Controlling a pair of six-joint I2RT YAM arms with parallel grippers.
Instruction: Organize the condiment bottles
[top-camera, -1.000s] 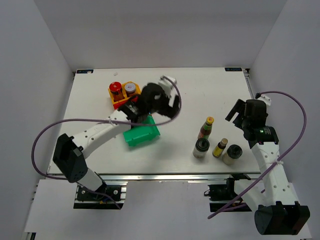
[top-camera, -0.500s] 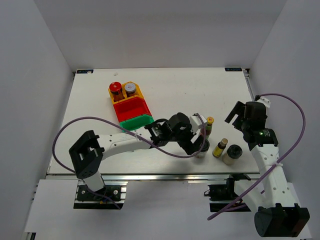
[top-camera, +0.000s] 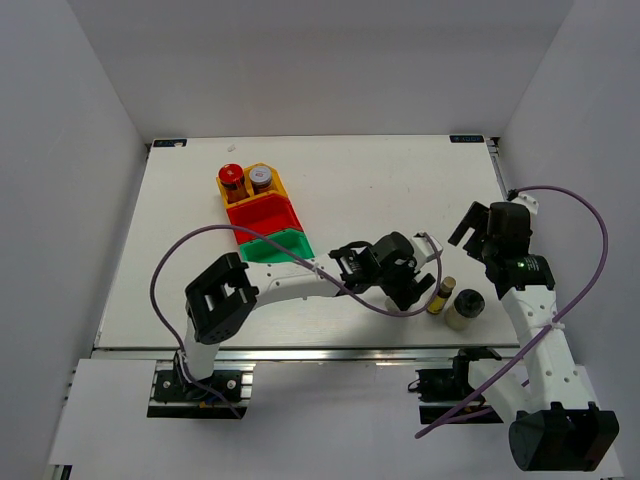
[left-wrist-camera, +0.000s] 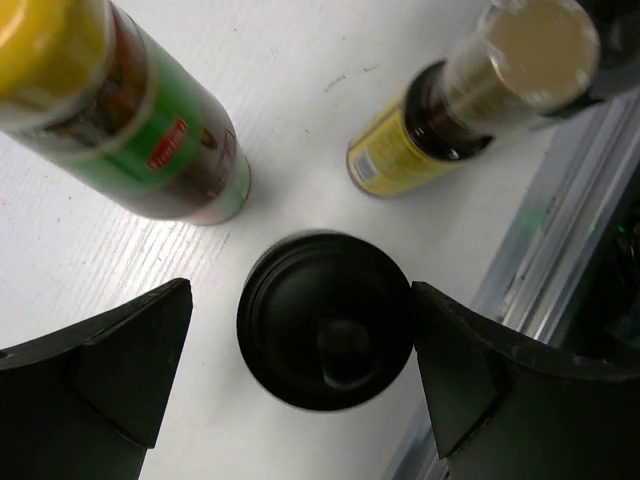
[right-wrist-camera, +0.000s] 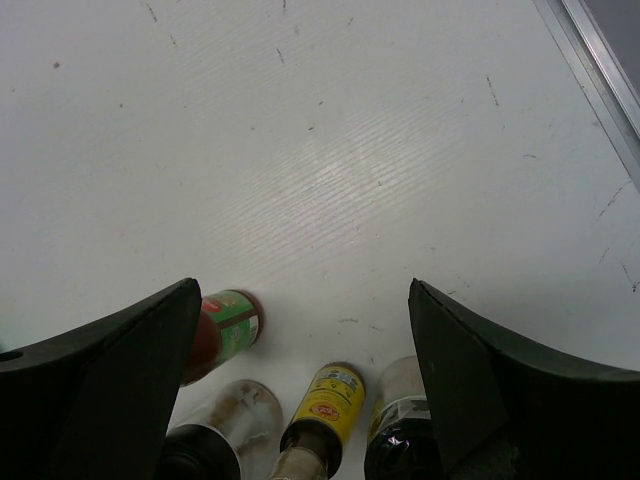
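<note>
Left gripper (left-wrist-camera: 300, 350) hangs released astride a black-lidded jar (left-wrist-camera: 325, 335) near the tabletop's (top-camera: 400, 180) front edge. Right gripper (right-wrist-camera: 303, 330) is released, empty, by the right edge.

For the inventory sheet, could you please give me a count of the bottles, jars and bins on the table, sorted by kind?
Slim bottles: 2
Black-lidded jars: 2
Red-capped jar: 1
Silver-capped jar: 1
Plastic bins: 3 (yellow, red, green)
Total: 9
</note>
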